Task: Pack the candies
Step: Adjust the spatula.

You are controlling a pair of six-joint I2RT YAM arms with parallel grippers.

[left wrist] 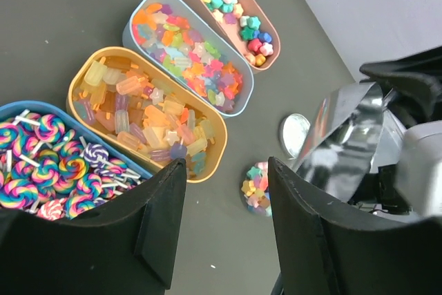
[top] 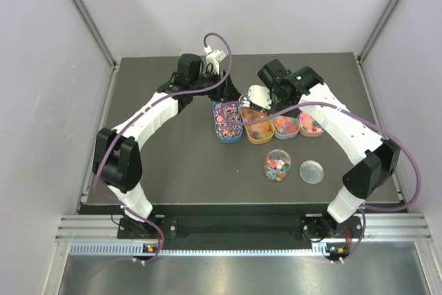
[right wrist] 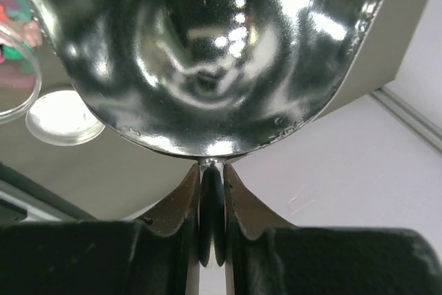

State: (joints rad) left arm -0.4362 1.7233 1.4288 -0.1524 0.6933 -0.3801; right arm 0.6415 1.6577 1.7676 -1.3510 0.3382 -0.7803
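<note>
Candies fill four oval trays in the middle of the table: rainbow lollipops in the blue tray (top: 224, 124) (left wrist: 41, 160), pastel pieces in the orange tray (top: 257, 129) (left wrist: 141, 112), gummies in the light blue tray (top: 284, 127) (left wrist: 186, 50), and star shapes in the pink tray (top: 312, 126) (left wrist: 231, 8). A clear jar (top: 277, 165) (left wrist: 257, 188) holds some candies, and its lid (top: 312, 170) (left wrist: 295, 132) lies beside it. My right gripper (top: 266, 94) (right wrist: 212, 170) is shut on the handle of the silver scoop (top: 257, 97) (right wrist: 207, 53) above the trays' far ends. My left gripper (top: 210, 74) (left wrist: 228, 177) is open and empty, raised behind the blue tray.
The trays stand side by side in a row. Grey walls enclose the dark table on the left, back and right. Bare tabletop lies left of the blue tray and in front of the jar.
</note>
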